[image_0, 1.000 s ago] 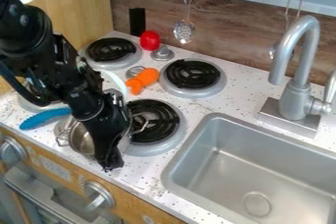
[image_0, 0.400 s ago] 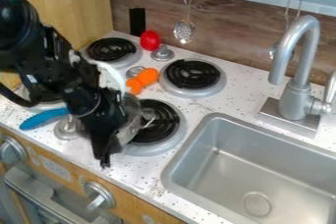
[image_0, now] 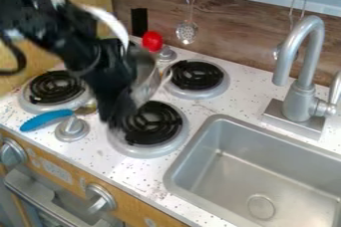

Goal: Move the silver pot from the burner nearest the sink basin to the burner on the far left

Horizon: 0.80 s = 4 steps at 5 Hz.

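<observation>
The black gripper (image_0: 118,114) hangs over the left part of the front burner nearer the sink, pointing down. It is shut on a silver metal pot (image_0: 144,74), which is raised above the stove and tilted. Much of the pot's left side is hidden behind the gripper, and a wire handle sticks out on its right. A red object (image_0: 152,41) stands behind the pot. Left of the gripper, a blue-handled utensil (image_0: 47,120) lies on the counter near a grey knob (image_0: 71,129).
Four black coil burners sit on the speckled counter (image_0: 160,173), among them the front left one (image_0: 55,87) and the back right one (image_0: 194,74). A sink (image_0: 259,171) with a tall faucet (image_0: 303,71) is at the right. A slotted spoon (image_0: 187,32) hangs behind.
The gripper has risen and moved back with the pot, which was low by the front burner and now tilts above it. The orange object is now hidden; the front knob has come into fuller view.
</observation>
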{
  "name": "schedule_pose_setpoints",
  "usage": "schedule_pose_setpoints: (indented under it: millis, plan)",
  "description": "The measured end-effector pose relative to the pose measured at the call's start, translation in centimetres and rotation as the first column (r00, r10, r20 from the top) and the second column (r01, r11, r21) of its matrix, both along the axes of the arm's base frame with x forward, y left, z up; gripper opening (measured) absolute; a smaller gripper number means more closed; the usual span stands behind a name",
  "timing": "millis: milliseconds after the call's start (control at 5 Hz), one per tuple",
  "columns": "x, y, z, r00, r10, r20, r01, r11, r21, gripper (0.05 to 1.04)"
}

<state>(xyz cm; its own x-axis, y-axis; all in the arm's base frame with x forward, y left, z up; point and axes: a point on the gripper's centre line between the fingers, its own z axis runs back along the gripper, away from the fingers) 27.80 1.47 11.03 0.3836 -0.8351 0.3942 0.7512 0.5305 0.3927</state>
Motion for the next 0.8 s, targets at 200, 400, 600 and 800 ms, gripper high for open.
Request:
schedule_pose_setpoints:
  millis: [200, 400, 600, 800]
  plan:
    - [2.0, 4.2, 2.1, 0.992, 0.113, 0.06, -0.114, 0.993, 0.013, 0.102]
    - [4.3, 8.5, 1.1, 0.973, 0.229, 0.031, -0.23, 0.973, 0.023, 0.102]
    - [5.8, 13.5, -0.8, 0.929, 0.37, -0.026, -0.369, 0.929, 0.039, 0.102]
    - [5.7, 18.2, -1.5, 0.876, 0.48, -0.046, -0.477, 0.876, 0.068, 0.102]
